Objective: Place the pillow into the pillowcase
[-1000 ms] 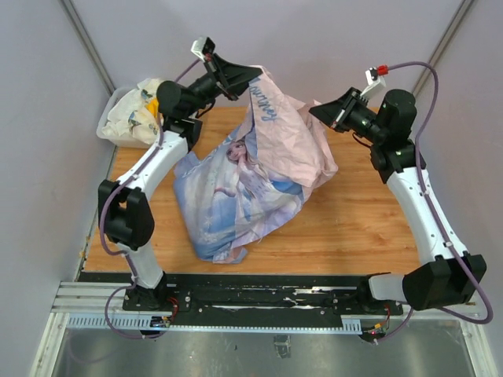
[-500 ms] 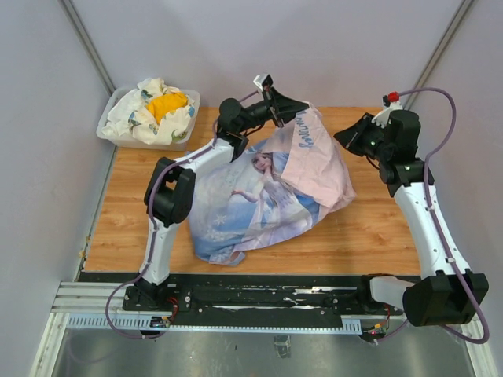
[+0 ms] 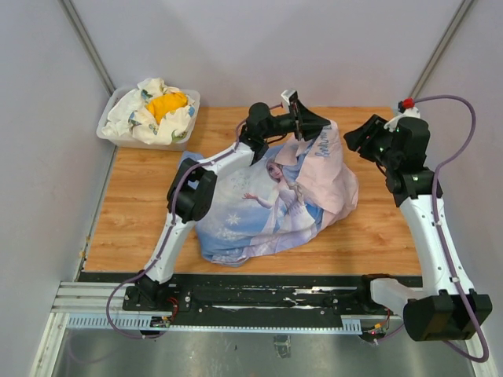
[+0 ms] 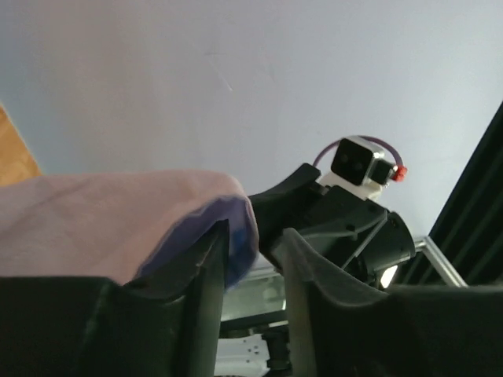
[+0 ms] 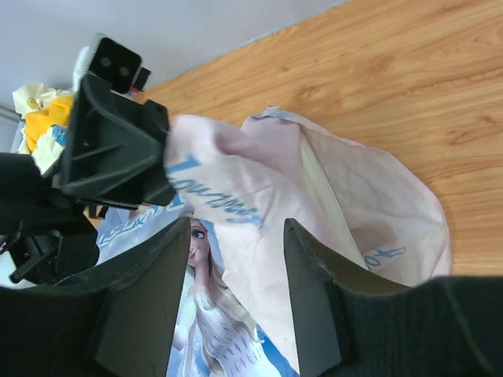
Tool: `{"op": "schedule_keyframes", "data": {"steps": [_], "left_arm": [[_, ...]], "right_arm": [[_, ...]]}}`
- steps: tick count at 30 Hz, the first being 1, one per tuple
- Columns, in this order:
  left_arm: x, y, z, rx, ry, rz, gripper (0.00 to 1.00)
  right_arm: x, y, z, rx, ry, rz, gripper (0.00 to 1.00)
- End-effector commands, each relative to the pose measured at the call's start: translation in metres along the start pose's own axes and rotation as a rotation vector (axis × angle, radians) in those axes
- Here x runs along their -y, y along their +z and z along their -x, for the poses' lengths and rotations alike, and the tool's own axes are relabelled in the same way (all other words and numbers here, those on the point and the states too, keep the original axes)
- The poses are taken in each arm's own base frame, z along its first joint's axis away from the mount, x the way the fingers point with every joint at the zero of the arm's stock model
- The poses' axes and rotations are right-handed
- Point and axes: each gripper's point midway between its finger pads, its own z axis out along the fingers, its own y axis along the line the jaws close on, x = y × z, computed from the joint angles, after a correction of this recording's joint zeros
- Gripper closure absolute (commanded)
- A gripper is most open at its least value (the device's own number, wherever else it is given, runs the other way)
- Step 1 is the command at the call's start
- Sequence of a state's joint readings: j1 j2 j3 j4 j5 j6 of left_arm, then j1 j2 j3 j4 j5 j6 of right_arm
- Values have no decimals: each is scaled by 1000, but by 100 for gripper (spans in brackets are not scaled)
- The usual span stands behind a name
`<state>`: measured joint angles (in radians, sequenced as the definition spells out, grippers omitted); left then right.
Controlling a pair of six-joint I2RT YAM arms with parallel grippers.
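Note:
The light-blue pillowcase lies bulging in the middle of the table, its pale pink side folded over at the back right. The pillow is hidden. My left gripper reaches across to the case's raised top edge. In the left wrist view its fingers stand apart, and the cloth's pink-and-blue edge drapes over the left finger only. My right gripper hovers just right of the case, open, with nothing between its fingers. It faces the left gripper.
A clear bin with a white-and-yellow cloth bundle stands at the back left corner. Bare wooden table shows left and right of the case. Grey walls close in behind, and the metal rail runs along the near edge.
Both arms swung right and lowered the lifted pillowcase onto the table. The right gripper let go of the cloth and opened. The left jaws parted, and the cloth edge still rests on one finger.

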<state>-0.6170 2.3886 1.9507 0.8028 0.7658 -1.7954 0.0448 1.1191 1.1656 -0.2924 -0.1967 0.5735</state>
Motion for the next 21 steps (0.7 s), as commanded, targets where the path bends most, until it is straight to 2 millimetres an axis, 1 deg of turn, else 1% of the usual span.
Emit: {"op": "schedule_keyframes", "data": {"steps": [1,2,3,4,5,7,8,10,13,15,18,21], "left_arm": [[-20,10,-7,-41,82,114,58],[-22,9,-8,-43,78,117,51],[-22,6,-7,-43,70,114,37],[-22,3,-6,-42,69,120,19],[-23,1,-4,-43,76,134,14],[-22,-6,2,-24,133,184,13],[-26,-12,10,4,138,233,13],[-26,-24,23,43,199,315,12],[-17,-46,43,116,280,417,14],[-7,-62,52,158,320,457,14],[6,-86,57,201,349,486,15],[18,-113,56,233,366,498,16]], "right_arm": [[7,-22,29,108,-20,-56,47],[5,-24,32,115,-23,-51,46],[4,-25,33,112,-26,-49,46],[3,-25,32,105,-28,-46,45],[2,-25,31,98,-28,-43,43],[2,-25,29,89,-25,-41,43],[3,-25,27,87,-23,-40,42],[3,-26,25,82,-27,-37,41],[3,-25,18,51,-30,-30,40],[3,-23,11,19,-34,-22,40],[3,-16,-7,-50,-32,-1,40],[2,-3,-37,-179,-52,17,46]]}}
